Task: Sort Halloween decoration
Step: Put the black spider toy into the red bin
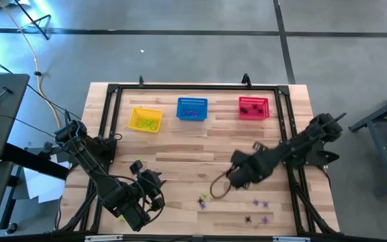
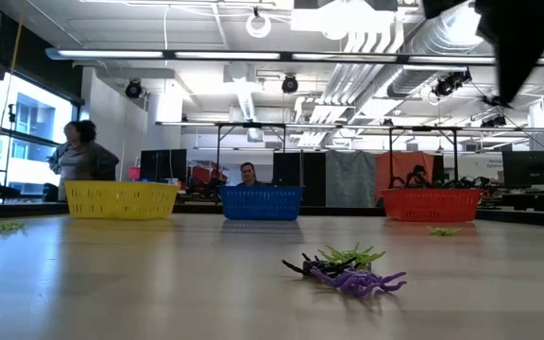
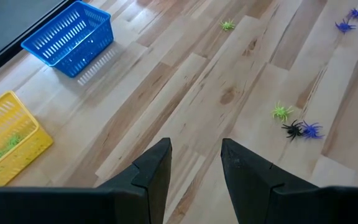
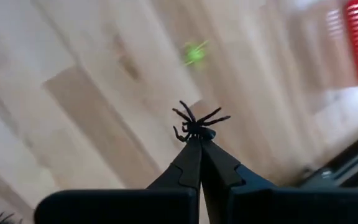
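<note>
The right gripper [image 4: 199,142] pinches a black spider [image 4: 196,126] only by its edge, so it might slip before reaching the red basket [image 1: 253,107], while the left gripper [image 3: 194,163] waits released.

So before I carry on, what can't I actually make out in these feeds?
- Basket contents: low view, mesh walls of the yellow basket, blue basket and red basket hide them.
- Right pincer: high view, its fingertips and the black spider are too small.
- Red basket, right wrist view: blurred, cut by the edge.
</note>
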Controlling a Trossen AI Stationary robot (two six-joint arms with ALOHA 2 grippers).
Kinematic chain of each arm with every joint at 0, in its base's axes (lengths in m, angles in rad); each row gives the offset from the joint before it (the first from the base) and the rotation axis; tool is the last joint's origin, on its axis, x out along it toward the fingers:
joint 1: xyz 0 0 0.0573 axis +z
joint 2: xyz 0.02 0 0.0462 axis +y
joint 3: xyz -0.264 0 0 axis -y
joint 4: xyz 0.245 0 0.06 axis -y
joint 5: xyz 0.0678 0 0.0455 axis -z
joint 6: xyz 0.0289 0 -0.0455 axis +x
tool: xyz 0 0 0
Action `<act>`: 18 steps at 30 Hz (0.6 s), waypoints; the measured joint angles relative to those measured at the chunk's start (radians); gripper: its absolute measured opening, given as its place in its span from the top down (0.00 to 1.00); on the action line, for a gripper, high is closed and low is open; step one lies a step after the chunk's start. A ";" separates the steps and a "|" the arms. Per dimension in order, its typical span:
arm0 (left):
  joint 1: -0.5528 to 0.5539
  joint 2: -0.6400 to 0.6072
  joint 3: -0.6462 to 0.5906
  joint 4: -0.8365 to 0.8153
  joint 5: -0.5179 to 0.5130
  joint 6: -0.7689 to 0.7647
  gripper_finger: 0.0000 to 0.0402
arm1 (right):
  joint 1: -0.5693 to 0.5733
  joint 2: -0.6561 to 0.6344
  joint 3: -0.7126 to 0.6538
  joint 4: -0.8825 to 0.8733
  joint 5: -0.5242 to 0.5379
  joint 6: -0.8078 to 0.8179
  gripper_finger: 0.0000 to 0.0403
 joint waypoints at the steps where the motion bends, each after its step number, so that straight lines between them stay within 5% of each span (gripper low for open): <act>1: 0.000 0.000 0.000 0.000 0.000 0.000 0.67 | -0.029 -0.017 0.000 -0.004 0.006 -0.025 1.00; 18: 0.004 0.000 0.000 -0.001 -0.002 0.070 0.67 | -0.627 -0.222 -0.256 0.141 -0.007 -0.481 1.00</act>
